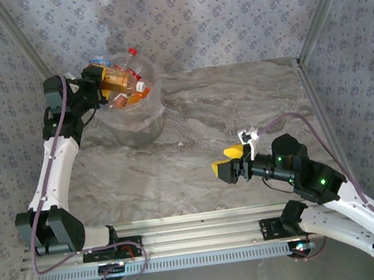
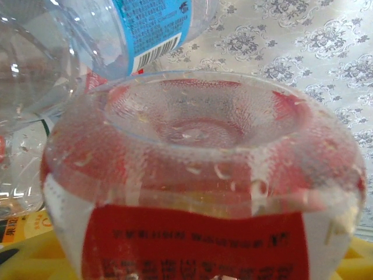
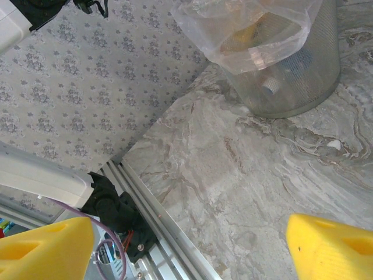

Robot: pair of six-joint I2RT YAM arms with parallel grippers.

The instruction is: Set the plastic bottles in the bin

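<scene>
— Where is your left pincer?

— My left pincer [image 1: 102, 78] hangs over the bin [image 1: 138, 129] at the rim's 10 o'clock, closed on a red-labelled bottle [image 2: 192, 175]. My wrist camera looks straight at its dimpled, droplet-flecked base. My yellow pads [image 2: 356, 259] peek out beneath it at 5 and 7 o'clock.

— Does the overhead camera show that?

— Not the base. From above, that bottle is hard to tell from the heap of bottles [image 1: 129, 85] in the bin (orange bodies, a red cap [image 1: 132, 51], a white cap [image 1: 141, 86]). What the overhead view gives is place: the bin stands toward 10 o'clock on the marble table [image 1: 237, 106].

— Anything else near that wrist?

— A clear blue-labelled bottle [image 2: 151, 29] at 11 o'clock, barcode showing, just beside the one I hold.

— And your right side?

— My right pincer [image 1: 225, 160] hovers over the table's 5 o'clock, well apart from the bin. Its jaws are spread wide, with bare marble between them. Its camera sees the bin at 1 o'clock from the side. There the liner bag [image 3: 250, 29] drapes over the rim, and blurred bottle shapes show through the pale wall. The overhead view shows neither of these so plainly.
</scene>
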